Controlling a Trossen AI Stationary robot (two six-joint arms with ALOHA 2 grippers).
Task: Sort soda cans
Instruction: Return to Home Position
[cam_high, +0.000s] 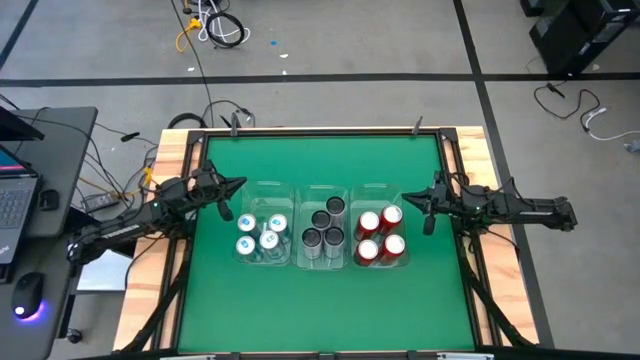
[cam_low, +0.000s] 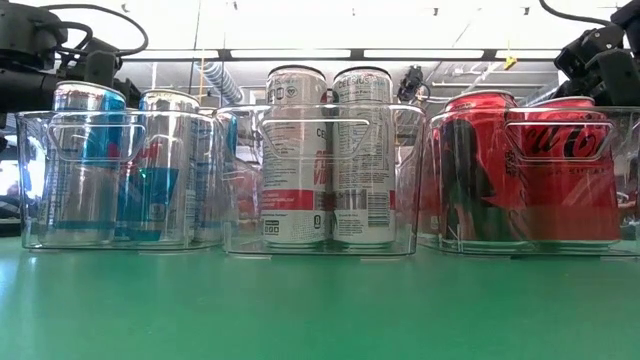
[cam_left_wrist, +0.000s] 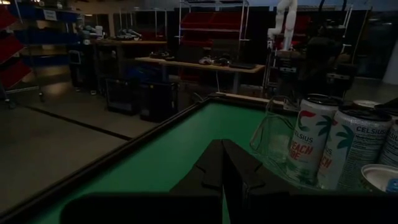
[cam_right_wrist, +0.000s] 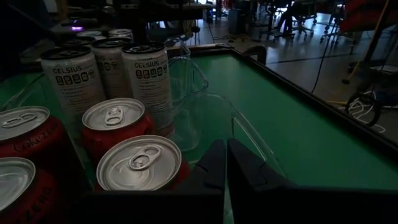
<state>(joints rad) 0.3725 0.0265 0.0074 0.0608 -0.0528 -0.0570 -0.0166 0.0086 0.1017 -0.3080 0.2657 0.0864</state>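
The soda cans stand upright in three clear bins side by side at the middle of the green table. Several silver cans with pale teal tops (cam_high: 260, 234) fill the left bin. Several dark grey ones (cam_high: 323, 229) are in the middle bin, and several red cans (cam_high: 380, 236) in the right one. My left gripper (cam_high: 240, 184) hovers shut just off the left bin's far left corner, pointing level. My right gripper (cam_high: 405, 198) hovers shut beside the right bin's far right corner. Neither gripper holds anything.
The clear bins (cam_low: 320, 245) rest on the green mat, with open mat in front of them (cam_low: 320, 310) and behind them (cam_high: 320, 155). A raised dark frame (cam_high: 320, 132) rims the table. A laptop and a mouse lie beyond the table's left edge.
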